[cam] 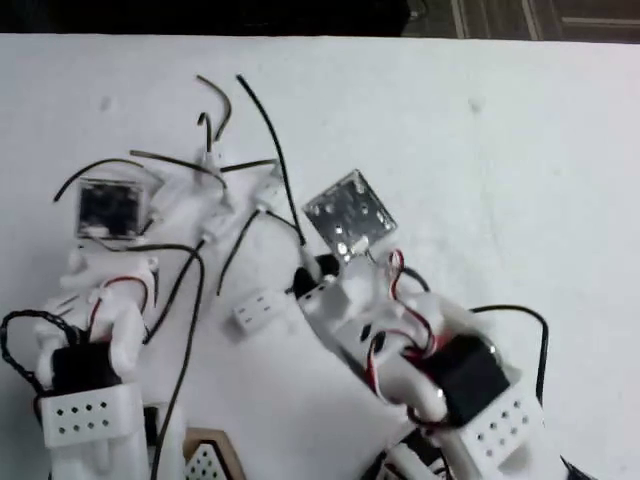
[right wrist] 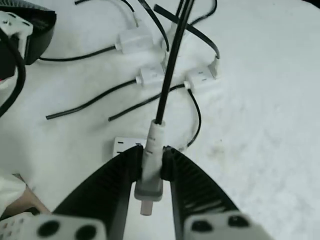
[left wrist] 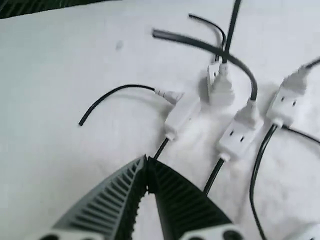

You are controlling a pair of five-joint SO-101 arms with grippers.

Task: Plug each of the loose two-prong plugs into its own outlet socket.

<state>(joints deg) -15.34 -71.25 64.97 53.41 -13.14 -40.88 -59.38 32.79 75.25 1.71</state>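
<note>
Gripping 1 plug (right wrist: 149,186) in the right gripper (right wrist: 151,154), clamped on its body, a loose socket (right wrist: 121,145) lying just beside. Left gripper (left wrist: 147,165) tips together, empty. Should line prongs (right wrist: 145,207) square with that socket, then push straight.

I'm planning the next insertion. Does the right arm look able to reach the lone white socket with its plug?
Probably yes: the right gripper holds the plug, and the socket lies just beyond it, with no cable lying across it.

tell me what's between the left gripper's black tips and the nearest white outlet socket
Left wrist view: only black cord from that socket, on bare table.
</note>
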